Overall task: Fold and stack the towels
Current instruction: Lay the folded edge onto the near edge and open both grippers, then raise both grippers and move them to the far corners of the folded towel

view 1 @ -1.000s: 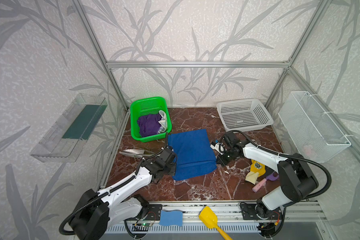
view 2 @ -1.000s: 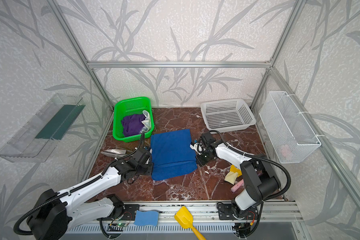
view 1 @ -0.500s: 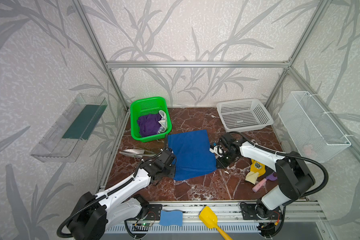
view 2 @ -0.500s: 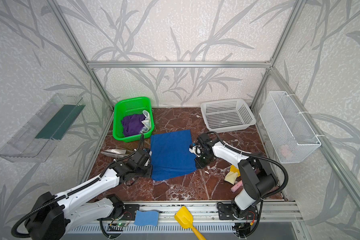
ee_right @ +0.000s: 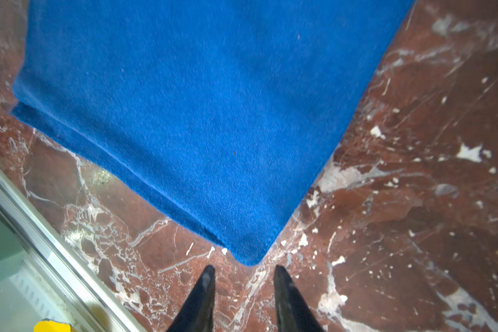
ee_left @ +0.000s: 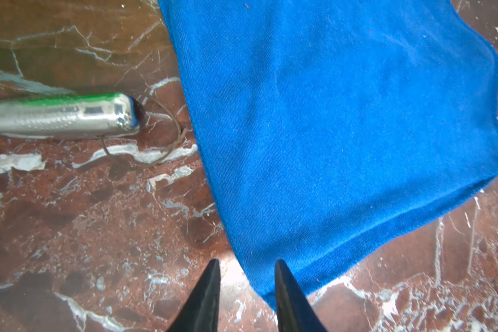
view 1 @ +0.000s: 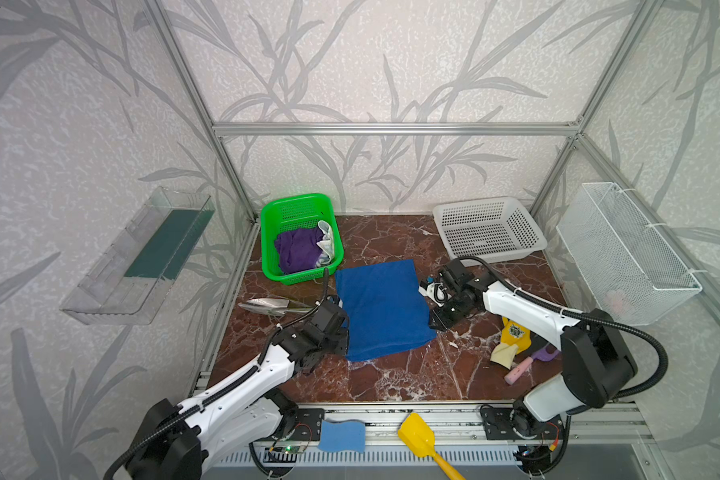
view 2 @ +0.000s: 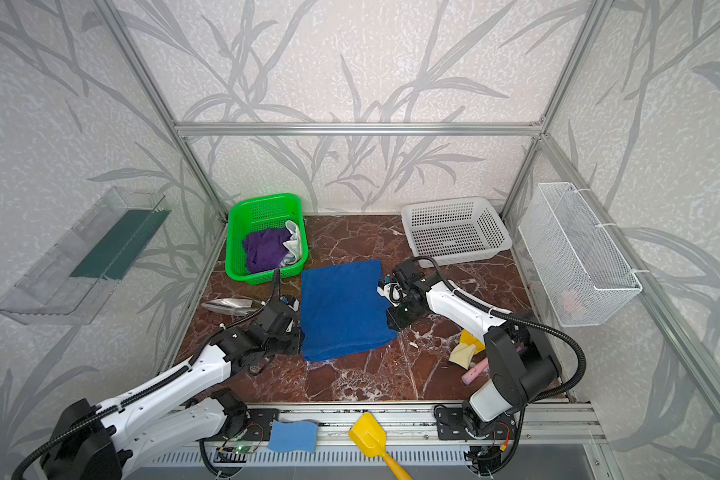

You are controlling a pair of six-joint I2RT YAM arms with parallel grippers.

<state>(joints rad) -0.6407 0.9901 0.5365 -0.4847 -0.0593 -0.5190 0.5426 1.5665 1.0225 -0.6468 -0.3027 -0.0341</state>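
Towel on table, basket behind-left

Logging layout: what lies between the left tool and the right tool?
The blue towel, flat on the table, fills the stretch between left tool and right tool; both top views show it.

Both jaws have parted (slightly) beside the blue towel.

towel royal blue (plain) | basket green | floor red-brown marble
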